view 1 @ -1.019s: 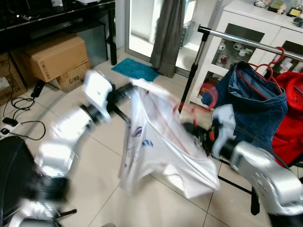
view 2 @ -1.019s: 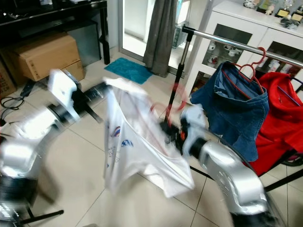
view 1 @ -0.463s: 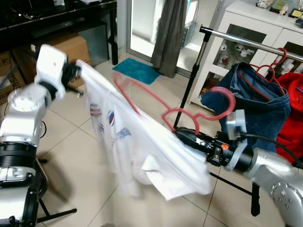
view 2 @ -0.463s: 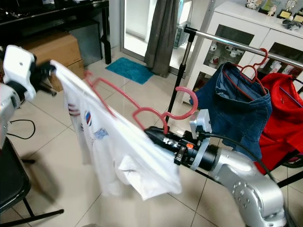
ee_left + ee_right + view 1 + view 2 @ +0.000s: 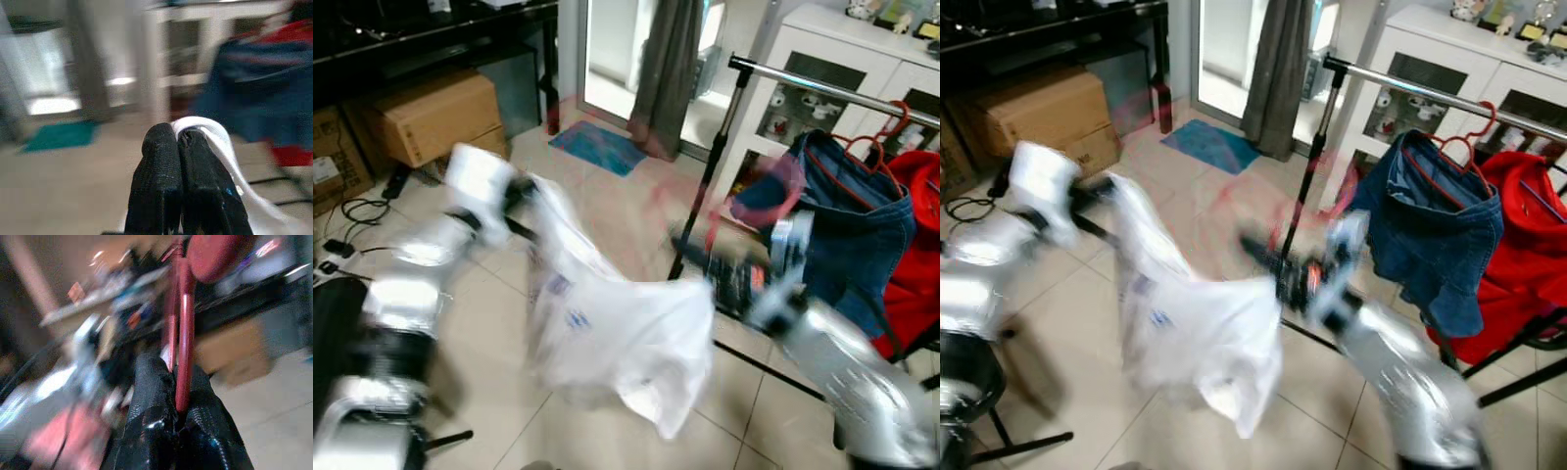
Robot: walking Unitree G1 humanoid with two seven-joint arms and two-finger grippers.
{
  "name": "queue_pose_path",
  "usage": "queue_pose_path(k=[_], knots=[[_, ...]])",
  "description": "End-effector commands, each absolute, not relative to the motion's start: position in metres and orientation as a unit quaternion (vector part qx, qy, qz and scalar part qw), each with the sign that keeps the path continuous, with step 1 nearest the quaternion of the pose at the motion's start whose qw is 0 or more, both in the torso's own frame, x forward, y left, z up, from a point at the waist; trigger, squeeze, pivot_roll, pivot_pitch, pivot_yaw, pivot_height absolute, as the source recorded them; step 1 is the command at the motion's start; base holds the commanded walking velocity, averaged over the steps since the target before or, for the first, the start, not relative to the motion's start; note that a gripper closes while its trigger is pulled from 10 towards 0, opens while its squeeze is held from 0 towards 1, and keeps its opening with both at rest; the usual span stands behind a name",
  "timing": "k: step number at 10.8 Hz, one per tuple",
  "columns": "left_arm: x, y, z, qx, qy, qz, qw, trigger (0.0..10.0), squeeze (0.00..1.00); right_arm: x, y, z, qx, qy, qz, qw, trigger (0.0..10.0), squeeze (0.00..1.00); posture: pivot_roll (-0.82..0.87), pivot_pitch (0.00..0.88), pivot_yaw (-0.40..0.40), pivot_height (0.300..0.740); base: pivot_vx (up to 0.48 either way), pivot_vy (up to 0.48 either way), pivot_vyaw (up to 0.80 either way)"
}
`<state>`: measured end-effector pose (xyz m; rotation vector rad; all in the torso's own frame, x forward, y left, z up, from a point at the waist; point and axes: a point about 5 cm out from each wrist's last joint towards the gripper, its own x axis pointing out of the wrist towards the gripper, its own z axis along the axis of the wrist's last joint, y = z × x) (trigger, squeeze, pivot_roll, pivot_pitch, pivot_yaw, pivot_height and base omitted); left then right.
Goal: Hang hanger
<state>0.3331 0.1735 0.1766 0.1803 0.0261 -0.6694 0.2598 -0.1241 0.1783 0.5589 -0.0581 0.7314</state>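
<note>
A soft white shirt sags in blurred folds between the two silver arms, above the tiled floor. The left pincer is pinched tight on a thin fold of its cloth. The right pincer clamps the smooth red plastic hanger — its curved hook seemingly near the chrome rail beside the denim garment.

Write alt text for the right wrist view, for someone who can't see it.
Blurred close-up along the right end effector, its two black fingers shut on the stem of a red hanger that rises to a curved hook. Behind it, a cardboard box sits on a tiled floor.
</note>
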Motion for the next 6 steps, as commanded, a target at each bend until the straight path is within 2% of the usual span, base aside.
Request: queue_pose_path(k=[1,2,4,6], knots=[[0.322,0.146,0.188,0.073,-0.009,-0.396,0.915,0.0,0.00,0.271,-0.145,0.179,0.291,-0.054,0.257,0.920,0.0,0.00,-0.09,0.000,-0.094,0.740,0.000,0.000,0.00],[0.309,0.130,0.189,0.052,-0.007,-0.442,0.895,0.0,0.00,0.278,-0.154,0.176,0.299,-0.068,0.195,0.932,0.0,0.00,-0.09,0.000,-0.094,0.740,0.000,0.000,0.00],[0.289,0.121,0.189,0.037,0.013,-0.499,0.866,0.0,0.00,0.288,-0.176,0.173,0.303,-0.093,0.099,0.943,0.0,0.00,-0.09,0.000,-0.094,0.740,0.000,0.000,0.00],[0.272,0.118,0.202,-0.021,-0.008,-0.538,0.843,0.0,0.00,0.295,-0.186,0.163,0.235,-0.072,0.059,0.967,0.0,0.00,-0.08,0.000,-0.094,0.740,0.000,0.000,0.00]])
